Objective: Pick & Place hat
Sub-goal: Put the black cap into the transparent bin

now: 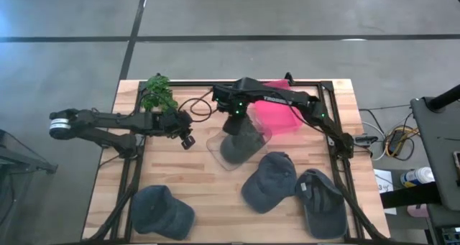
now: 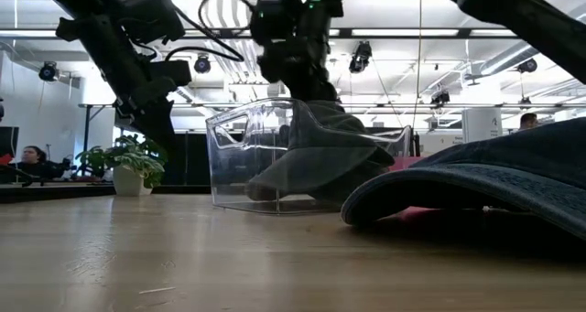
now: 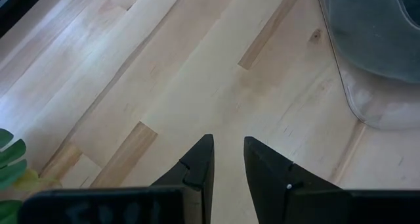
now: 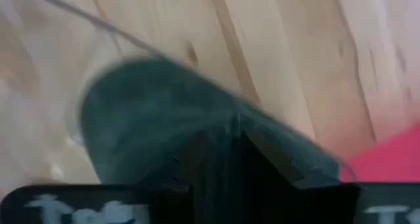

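Observation:
A dark grey hat (image 1: 241,146) sits inside a clear plastic container (image 1: 215,150) at the table's middle. In the low view the hat (image 2: 320,161) takes up the middle and right of the container (image 2: 233,156). My right gripper (image 1: 236,123) stands right above the hat, shut on it. My left gripper (image 1: 187,139) hovers left of the container over bare wood. Its fingers (image 3: 226,148) stand a narrow gap apart and hold nothing. My right gripper (image 4: 226,148) pinches the hat's top part (image 4: 197,122) between its two fingers, coming from above and pointing down. The hat (image 2: 316,120) hangs below the fingers. Its lower part lies inside the container, and one edge (image 2: 385,161) reaches toward the container's right wall.
Three more dark caps lie on the near half of the table: one near left (image 1: 162,210), two near right (image 1: 269,180) (image 1: 320,200). A pink object (image 1: 277,116) lies behind the container. A green plant (image 1: 159,94) stands at the far left.

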Robot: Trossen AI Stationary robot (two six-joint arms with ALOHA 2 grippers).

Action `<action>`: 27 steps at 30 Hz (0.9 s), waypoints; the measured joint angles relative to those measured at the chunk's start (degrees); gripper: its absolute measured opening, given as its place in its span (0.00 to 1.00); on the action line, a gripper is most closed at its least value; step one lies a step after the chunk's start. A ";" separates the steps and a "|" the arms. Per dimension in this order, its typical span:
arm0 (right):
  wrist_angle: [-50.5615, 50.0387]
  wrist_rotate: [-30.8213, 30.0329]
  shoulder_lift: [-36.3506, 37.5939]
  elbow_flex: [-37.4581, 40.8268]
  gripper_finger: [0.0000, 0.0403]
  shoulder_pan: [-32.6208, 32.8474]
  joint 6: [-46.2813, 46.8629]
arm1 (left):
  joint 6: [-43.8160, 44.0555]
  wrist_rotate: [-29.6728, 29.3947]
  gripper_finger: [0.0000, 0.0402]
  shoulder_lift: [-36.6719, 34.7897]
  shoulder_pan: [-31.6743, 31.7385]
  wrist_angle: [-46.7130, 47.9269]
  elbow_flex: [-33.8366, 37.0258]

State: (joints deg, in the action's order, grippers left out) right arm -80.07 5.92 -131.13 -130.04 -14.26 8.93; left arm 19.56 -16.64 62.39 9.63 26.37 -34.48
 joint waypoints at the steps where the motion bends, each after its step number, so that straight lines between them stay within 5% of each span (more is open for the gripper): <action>1: -1.22 -0.10 -0.24 0.03 0.22 0.00 -0.03 | 0.04 0.01 0.19 0.00 0.00 0.03 0.00; 13: 2.94 -4.13 1.31 10.71 0.22 0.60 0.94 | -0.18 -0.01 0.19 0.00 -0.01 0.12 0.02; 20: 10.23 1.87 1.31 15.04 0.22 2.46 3.08 | -0.29 0.05 0.19 -0.06 -0.07 0.26 -0.02; 27: 17.03 6.23 1.26 11.06 0.22 3.37 1.22 | -4.21 3.81 0.19 -0.96 -0.07 -0.51 -3.42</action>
State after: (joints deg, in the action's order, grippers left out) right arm -63.04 12.15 -129.87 -118.97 -10.89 10.15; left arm 15.35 -12.83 61.43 9.56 25.86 -37.89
